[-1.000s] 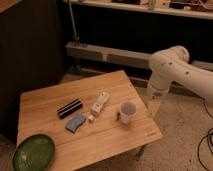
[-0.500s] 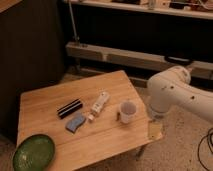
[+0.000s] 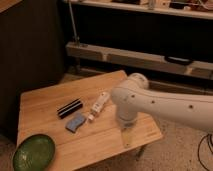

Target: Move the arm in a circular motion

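Observation:
The glossy white arm (image 3: 165,105) reaches in from the right edge across the right part of the wooden table (image 3: 45,102). Its bulbous joint (image 3: 127,102) hangs over the table's right side, where it hides whatever stands behind it. The small pale gripper (image 3: 126,136) points down from the joint, high above the table.
On the table lie a black bar (image 3: 69,108), a blue sponge (image 3: 76,122), a white tube (image 3: 98,105) and a green plate (image 3: 34,152) at the near left corner. A dark wall stands at the left, and a metal shelf rail (image 3: 130,55) runs behind.
The arm has swung left and nearer over the table's right side. The white cup seen earlier is now hidden behind the joint. The gripper has moved mainly left, still high over the table.

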{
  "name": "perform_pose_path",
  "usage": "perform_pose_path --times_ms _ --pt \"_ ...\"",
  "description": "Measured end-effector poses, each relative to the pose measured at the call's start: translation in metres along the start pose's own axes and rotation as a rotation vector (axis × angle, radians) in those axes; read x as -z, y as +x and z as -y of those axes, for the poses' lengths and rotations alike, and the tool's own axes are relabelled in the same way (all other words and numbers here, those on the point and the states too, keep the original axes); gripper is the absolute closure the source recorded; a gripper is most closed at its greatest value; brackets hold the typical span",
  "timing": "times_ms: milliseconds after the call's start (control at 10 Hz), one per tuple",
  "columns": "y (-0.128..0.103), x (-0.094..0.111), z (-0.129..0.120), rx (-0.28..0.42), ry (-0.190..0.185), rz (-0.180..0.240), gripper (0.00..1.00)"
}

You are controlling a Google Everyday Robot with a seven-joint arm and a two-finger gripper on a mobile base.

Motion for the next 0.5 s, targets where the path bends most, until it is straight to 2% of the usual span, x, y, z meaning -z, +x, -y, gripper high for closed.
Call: perform_pose_path --times_ms 400,500 --pt "-0.119 -0.015 0.027 0.242 -0.076 0.018 0.20" --pt "-0.140 -0.017 0.034 0.281 -0.085 0.021 0.20"
